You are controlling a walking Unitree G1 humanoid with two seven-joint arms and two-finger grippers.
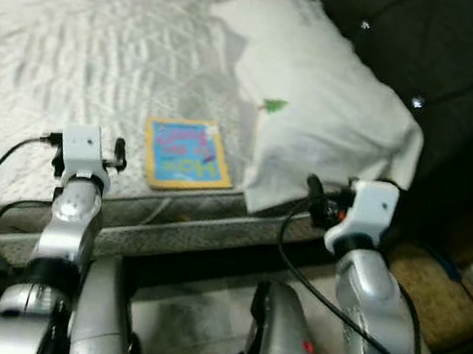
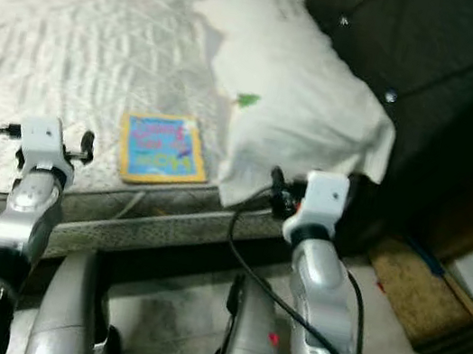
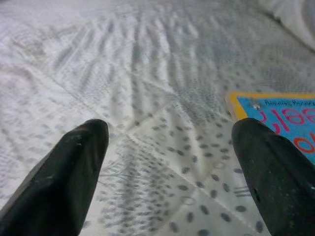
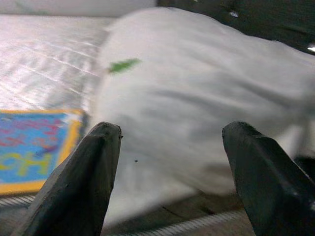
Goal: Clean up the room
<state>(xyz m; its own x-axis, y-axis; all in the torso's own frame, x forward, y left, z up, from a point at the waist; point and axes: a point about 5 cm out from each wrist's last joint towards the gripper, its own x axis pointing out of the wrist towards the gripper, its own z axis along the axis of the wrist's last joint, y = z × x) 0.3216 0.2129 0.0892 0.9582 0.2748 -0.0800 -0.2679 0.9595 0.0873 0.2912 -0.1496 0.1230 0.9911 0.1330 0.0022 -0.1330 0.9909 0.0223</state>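
I have both arms raised over the near edge of the bed (image 1: 77, 39), set up to reach what is out of place on the quilted cover. The picture book (image 1: 187, 155), blue with a yellow border, lies flat at the centre of the left eye frame, close to the mattress edge. The white pillow (image 1: 322, 110) slumps in the upper right, its lower corner hanging over the edge, which I judge needs straightening. My left gripper (image 3: 170, 172) hovers above the quilt with its fingers spread wide and nothing between them; the book sits just beyond its right finger. My right gripper (image 4: 170, 182) is likewise wide open and empty, aimed straight at the pillow, with the book off by its left finger.
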